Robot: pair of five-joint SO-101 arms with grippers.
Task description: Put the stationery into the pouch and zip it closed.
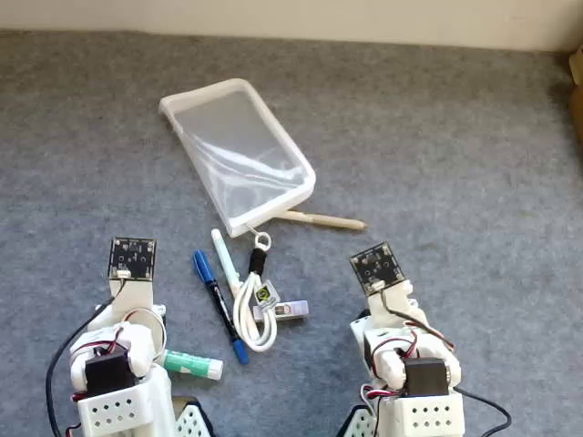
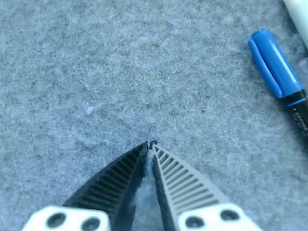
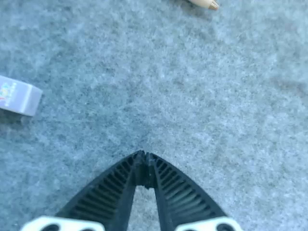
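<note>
Likely to roll the blue pen [image 1: 219, 309] away from the pouch [image 1: 239, 150] on an off-centre pinch, left end effector [image 2: 150, 144] and right end effector [image 3: 143, 155] both pressed together, empty.

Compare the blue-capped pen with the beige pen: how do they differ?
The blue-capped pen has a blue cap on a black barrel; the beige pen is tan throughout. In the high view the blue-capped pen runs roughly near to far; the beige pen lies side to side. The beige pen's end meets the pouch; the blue-capped pen lies apart from it. Both lie flat outside the pouch.
</note>
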